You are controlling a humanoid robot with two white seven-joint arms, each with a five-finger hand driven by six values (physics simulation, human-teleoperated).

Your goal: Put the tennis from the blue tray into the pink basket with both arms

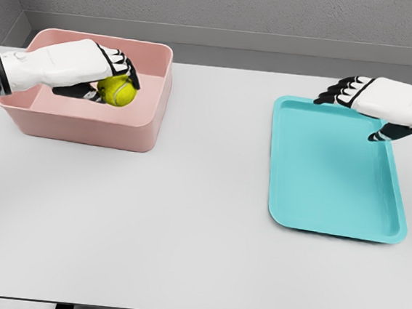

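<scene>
Holding item: the left hand, reaching in from the left edge, has its fingers closed round the tennis ball.
Landmark: pink basket, at the left end of the table.
Tennis ball: yellow-green, held above the basket's open interior, inside the line of its rim, toward the right wall; not resting on the floor of the basket as far as can be told.
Deciding relation: ball sits directly over the basket's opening, so the drop runs straight down; only the left hand is near it.
Blue tray: well to the right of the basket, nothing lying in it.
Right hand: far right of the basket, over the tray's far corner, fingers spread and holding nothing.
Judged step: release into the basket.
</scene>
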